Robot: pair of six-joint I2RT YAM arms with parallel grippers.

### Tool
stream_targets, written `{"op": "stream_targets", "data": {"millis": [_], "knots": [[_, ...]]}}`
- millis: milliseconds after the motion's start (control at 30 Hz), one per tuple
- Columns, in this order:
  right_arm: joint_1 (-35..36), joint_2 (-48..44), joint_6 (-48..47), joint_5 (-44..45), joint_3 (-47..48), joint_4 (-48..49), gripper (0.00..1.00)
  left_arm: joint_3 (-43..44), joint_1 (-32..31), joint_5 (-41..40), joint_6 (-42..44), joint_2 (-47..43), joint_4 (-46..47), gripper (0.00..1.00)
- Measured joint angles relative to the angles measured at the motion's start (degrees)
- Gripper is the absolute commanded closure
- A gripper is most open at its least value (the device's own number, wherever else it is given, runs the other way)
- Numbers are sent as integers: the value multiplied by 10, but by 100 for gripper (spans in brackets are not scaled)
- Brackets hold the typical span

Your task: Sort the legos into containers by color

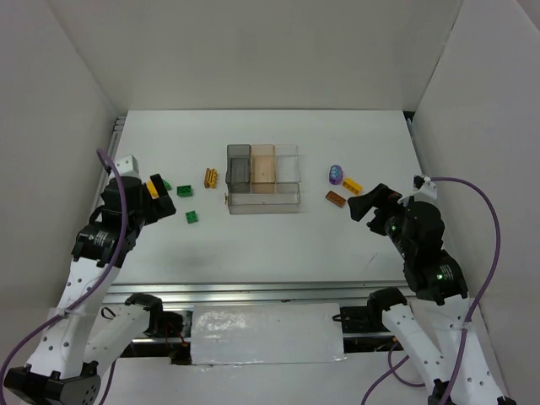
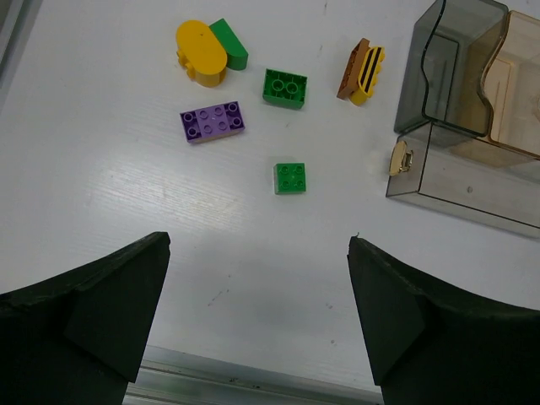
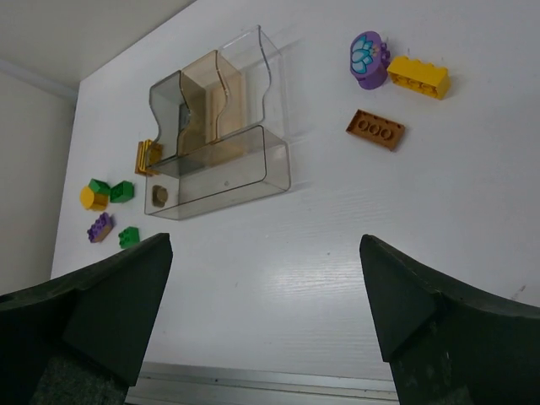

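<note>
Loose legos lay on the white table (image 1: 278,245) to either side of the clear compartment tray (image 1: 263,205), which stood at mid-table. Its grey, tan and clear small bins ran left to right along its far side, and its long clear bin ran along the near side.

Left of the tray:
- An orange-brown and yellow piece (image 2: 361,72) stood on edge just beside the grey bin.
- Farther left sat a green two-by-two brick (image 2: 284,88) and, nearer, a small green plate (image 2: 290,178).
- A purple two-by-four brick (image 2: 213,122) lay farther left again.
- A yellow rounded brick (image 2: 202,51) touched a green rounded piece (image 2: 229,44) at the far left of the group.

Right of the tray:
- A purple flower-printed piece (image 3: 367,59) sat just beside a yellow brick (image 3: 418,76).
- An orange-brown plate (image 3: 374,129) lay apart on their near side.

A small brass-coloured tab (image 2: 399,159) showed at the tray's near left corner.

The left gripper (image 2: 257,312) hovered over bare table on the near side of the left group, fingers spread wide and holding nothing. The right gripper (image 3: 266,312) hovered near and to the right of the tray, equally wide apart and empty.
</note>
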Motion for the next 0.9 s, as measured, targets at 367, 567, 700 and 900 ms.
{"op": "stream_targets", "data": {"millis": [367, 567, 700, 900], "knots": [[1, 15, -1, -18, 0, 4, 0, 0, 0, -16, -2, -2, -2, 0], [76, 118, -7, -35, 30, 17, 0, 0, 16, -61, -38, -6, -17, 0], [261, 261, -7, 46, 116, 31, 0, 3, 66, -86, -70, -2, -35, 0], [411, 502, -14, 104, 277, 60, 0, 12, 184, -127, -119, 0, -69, 0]]}}
